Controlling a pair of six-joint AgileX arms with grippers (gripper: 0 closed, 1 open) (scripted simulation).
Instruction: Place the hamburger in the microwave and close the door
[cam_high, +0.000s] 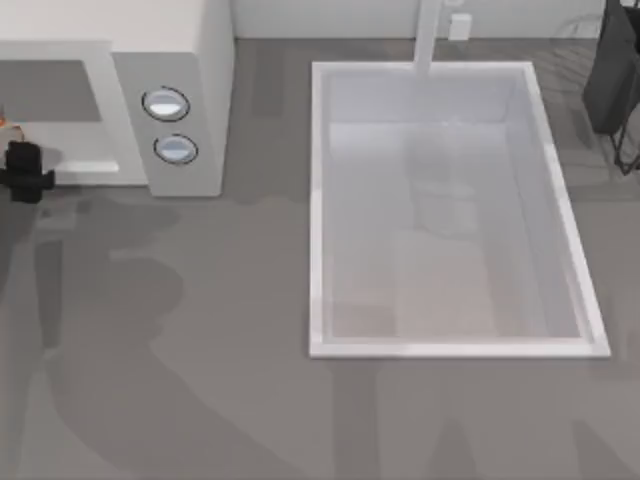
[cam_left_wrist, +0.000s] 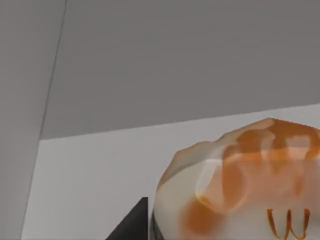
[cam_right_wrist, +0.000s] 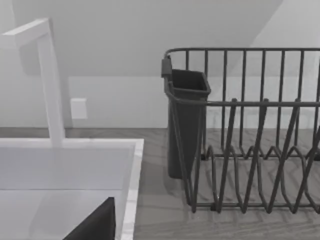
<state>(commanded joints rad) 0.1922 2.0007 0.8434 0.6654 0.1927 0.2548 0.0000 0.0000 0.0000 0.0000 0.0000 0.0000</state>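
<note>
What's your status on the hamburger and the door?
Left gripper at the microwave mouth, far left. Hamburger close at the left wrist, grip unconfirmed. Right arm parked by the dish rack. Nothing seen blocking.

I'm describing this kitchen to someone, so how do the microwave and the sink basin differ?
The microwave is a raised off-white box standing at the top view's left, while the sink basin is a sunken white rectangle right of it. The microwave's side panel bears two round bluish knobs; the sink has a white faucet at its far edge instead. The sink covers the larger area. Both are pale and rectangular.
</note>
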